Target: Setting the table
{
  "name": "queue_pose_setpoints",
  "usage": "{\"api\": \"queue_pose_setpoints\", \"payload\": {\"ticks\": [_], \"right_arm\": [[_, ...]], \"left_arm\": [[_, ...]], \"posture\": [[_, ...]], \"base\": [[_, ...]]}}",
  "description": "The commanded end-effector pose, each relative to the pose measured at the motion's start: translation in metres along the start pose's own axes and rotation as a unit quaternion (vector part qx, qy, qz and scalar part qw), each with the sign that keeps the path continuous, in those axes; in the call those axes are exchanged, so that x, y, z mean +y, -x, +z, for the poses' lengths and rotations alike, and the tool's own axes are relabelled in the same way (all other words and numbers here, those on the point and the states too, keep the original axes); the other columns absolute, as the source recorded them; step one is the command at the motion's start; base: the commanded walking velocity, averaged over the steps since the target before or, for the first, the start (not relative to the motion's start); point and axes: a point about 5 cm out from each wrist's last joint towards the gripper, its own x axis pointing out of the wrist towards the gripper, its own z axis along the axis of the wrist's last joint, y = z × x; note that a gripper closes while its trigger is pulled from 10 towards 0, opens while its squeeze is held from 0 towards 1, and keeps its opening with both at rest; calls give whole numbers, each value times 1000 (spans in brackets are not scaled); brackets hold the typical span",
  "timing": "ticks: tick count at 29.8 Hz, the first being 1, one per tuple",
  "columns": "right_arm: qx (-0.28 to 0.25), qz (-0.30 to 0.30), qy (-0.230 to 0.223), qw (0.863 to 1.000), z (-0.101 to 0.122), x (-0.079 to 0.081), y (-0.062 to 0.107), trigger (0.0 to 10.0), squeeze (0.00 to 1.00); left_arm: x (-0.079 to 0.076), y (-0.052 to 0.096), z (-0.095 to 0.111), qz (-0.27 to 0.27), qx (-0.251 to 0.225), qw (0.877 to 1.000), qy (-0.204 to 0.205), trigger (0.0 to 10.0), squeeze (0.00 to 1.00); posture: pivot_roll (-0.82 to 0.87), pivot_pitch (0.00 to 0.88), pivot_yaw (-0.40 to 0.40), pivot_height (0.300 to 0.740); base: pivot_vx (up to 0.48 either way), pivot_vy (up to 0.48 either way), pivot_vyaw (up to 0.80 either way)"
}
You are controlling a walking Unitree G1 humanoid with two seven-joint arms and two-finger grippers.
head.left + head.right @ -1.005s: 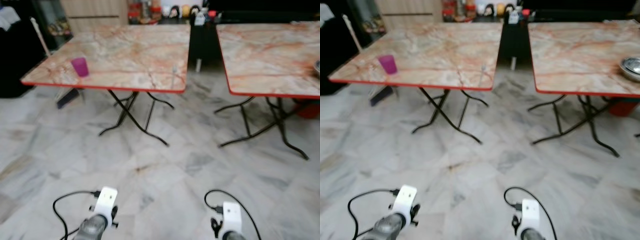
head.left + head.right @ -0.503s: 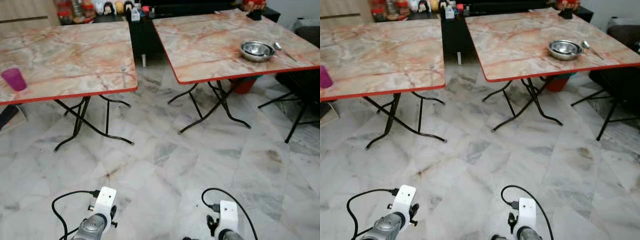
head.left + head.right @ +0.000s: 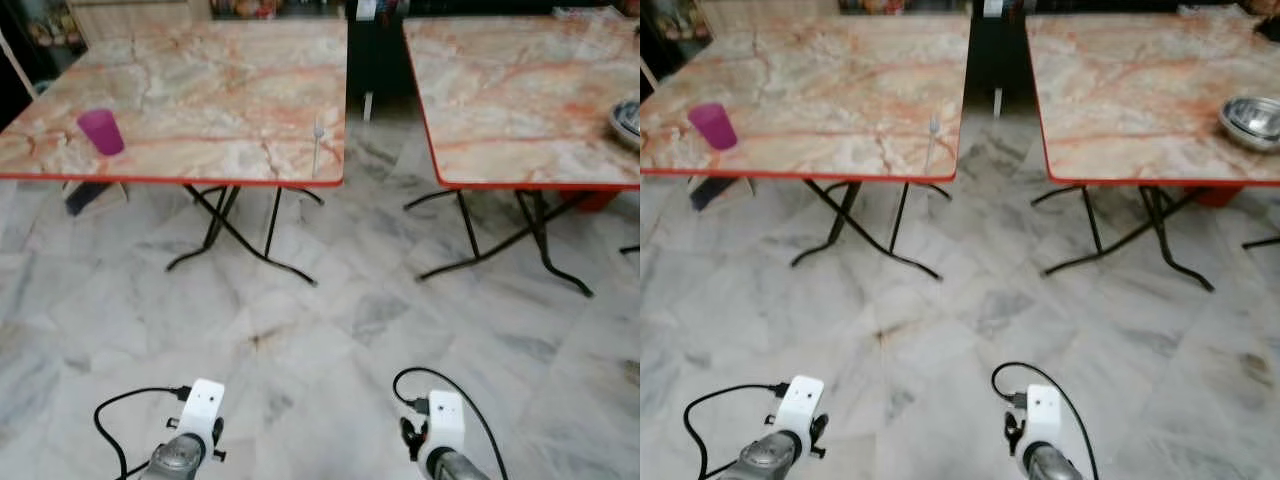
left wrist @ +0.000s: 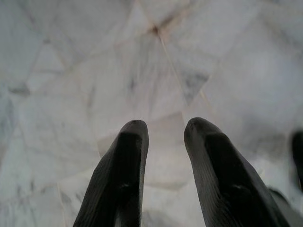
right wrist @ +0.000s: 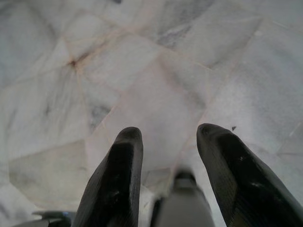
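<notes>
Two marble-topped folding tables with red edges stand ahead. On the left table a purple cup sits near its left front corner, and a thin pale utensil lies near its right front corner. A steel bowl rests on the right table at its right side. Both arms hang low over the floor. My left gripper is open with nothing between its fingers. My right gripper is open too, over bare marble tiles.
Black crossed legs stick out beneath both tables. A dark gap separates the tables, with a cabinet and small items behind. A dark object lies on the floor under the left table. Grey marble floor stretches between me and the tables.
The view has swung back to the left: the purple cup sits further into the picture and the steel bowl has slid to the right edge. Both arms hang as before.
</notes>
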Motion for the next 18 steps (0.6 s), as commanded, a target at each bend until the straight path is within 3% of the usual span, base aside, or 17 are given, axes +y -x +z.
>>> {"api": "queue_pose_setpoints", "payload": {"ticks": [1, 18], "right_arm": [[9, -17, -10, 1000, -6, -12, 3, 10000, 0], [15, -21, -7, 1000, -10, -15, 4, 10000, 0]], "left_arm": [[-6, 1, -5, -7, 13, 1000, 7, 10000, 0], [-3, 1, -7, -7, 21, 1000, 2, 10000, 0]], "posture": [[-27, 127, 25, 740], [-32, 113, 27, 740]], "base": [[424, 0, 0], [426, 0, 0]]}}
